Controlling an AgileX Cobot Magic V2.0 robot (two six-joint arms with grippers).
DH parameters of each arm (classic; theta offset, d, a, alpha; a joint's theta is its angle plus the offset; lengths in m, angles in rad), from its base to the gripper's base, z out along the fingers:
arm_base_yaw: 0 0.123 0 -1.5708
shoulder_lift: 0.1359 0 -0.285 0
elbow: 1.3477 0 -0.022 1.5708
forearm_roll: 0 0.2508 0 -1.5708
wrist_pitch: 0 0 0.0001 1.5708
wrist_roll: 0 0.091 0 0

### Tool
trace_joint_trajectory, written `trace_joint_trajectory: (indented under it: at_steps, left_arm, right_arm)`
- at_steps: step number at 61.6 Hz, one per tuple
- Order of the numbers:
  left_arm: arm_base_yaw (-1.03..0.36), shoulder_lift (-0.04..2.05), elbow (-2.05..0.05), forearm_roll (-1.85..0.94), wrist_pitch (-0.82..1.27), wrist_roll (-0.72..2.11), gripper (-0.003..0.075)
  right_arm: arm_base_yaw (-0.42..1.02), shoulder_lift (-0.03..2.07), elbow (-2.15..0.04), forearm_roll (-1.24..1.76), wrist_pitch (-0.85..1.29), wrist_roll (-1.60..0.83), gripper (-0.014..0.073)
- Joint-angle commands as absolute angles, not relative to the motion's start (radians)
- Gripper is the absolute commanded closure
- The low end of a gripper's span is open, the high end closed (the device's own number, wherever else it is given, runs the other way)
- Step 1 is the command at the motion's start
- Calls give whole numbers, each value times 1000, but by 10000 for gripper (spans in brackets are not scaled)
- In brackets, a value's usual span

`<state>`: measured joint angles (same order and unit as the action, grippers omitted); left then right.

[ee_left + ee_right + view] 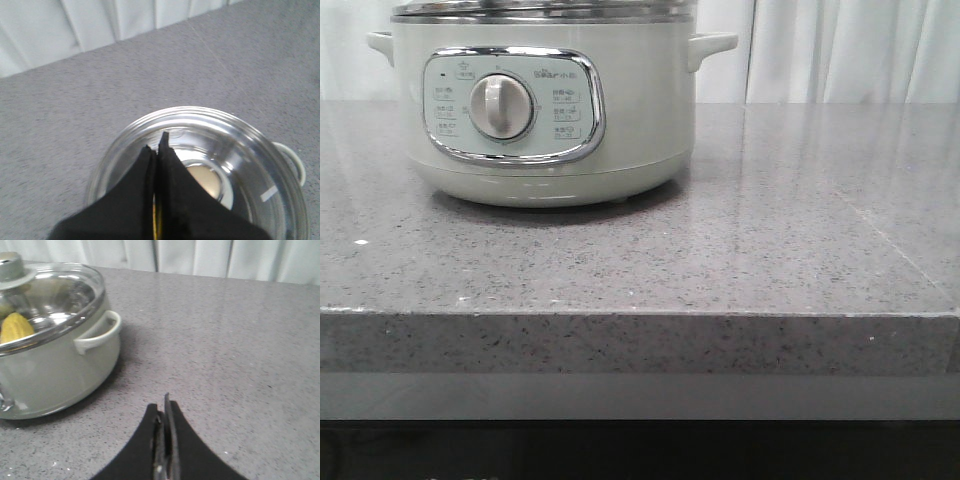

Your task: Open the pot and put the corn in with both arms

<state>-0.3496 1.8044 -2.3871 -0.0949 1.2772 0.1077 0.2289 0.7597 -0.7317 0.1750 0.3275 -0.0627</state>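
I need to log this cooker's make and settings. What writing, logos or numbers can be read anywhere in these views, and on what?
"Bear" (uncertain, small and soft): brand mark at the top of the control panel on the pot.
Small boxed labels left and right of the white dial: too small and blurred to read.
Lid, counter, curtain, both wrist views: no text.

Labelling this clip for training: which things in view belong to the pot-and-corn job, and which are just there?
Job: pot, its glass lid, corn seen through the lid, left gripper, right gripper.
Just there: grey countertop, white curtain.
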Motion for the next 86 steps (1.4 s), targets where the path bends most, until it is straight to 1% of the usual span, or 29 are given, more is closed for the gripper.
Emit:
trace_joint_trajectory:
  at_steps: [1,6,15,22,38,49,59,70,79,86]
  left_arm:
    - [-321,1706,-2363,-99,1253,96,741]
    - [-295,1643,-2283,-99,1215,98,741]
    - [-260,1520,-2068,-94,1104,101,741]
    - [-256,1382,-1826,-91,984,104,741]
    - [-256,1034,-1265,-91,633,104,741]
    - [-256,803,-970,-91,518,102,741]
    - [-256,622,-782,-91,512,93,741]
    - [-256,473,-652,-91,512,93,741]
    - [-256,391,-606,-91,512,93,741]
    - [-256,371,-602,-91,512,93,741]
  right_arm:
    - [211,715,-737,166,238,-68,714]
    - [211,679,-716,166,234,-68,714]
    - [211,613,-687,167,235,-68,714]
    - [211,567,-667,167,236,-68,714]
    - [211,491,-598,167,227,-68,714]
    - [211,429,-535,167,213,-68,714]
    - [211,381,-492,167,206,-68,714]
    - [211,350,-473,167,201,-68,714]
    - [211,348,-473,167,200,-68,714]
    - [211,348,-473,167,201,-68,714]
